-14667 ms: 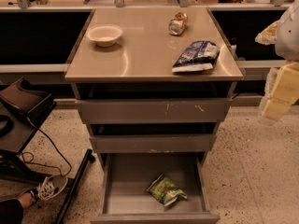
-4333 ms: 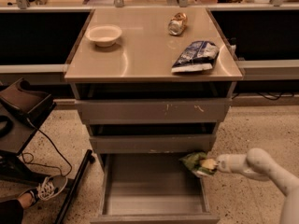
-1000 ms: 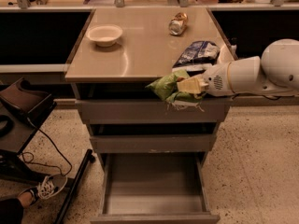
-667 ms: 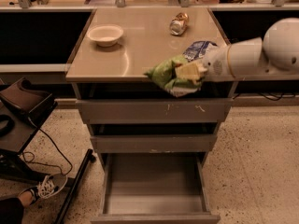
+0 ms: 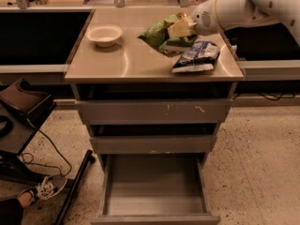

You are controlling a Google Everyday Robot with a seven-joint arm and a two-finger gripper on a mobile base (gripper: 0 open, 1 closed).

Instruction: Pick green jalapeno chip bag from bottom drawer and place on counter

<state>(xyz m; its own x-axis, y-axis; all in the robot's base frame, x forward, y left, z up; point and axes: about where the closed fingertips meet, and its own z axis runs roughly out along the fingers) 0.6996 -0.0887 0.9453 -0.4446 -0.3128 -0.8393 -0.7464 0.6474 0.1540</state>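
Observation:
My gripper (image 5: 180,29) comes in from the upper right and is shut on the green jalapeno chip bag (image 5: 158,35). It holds the crinkled bag above the middle of the tan counter (image 5: 117,60). The bag hangs to the left of the fingers, just left of the blue-and-white chip bag. The bottom drawer (image 5: 154,189) stands pulled open at the foot of the cabinet, and its grey inside is bare.
A white bowl (image 5: 104,34) sits at the counter's back left. A blue-and-white chip bag (image 5: 196,56) lies at its right side. Two shallower drawers (image 5: 154,111) are above the open one. A dark stand, cables and a shoe (image 5: 44,189) are at the left on the floor.
My gripper has carried the green bag out of the bottom drawer, up past the cabinet front and over the counter. The drawer now holds nothing.

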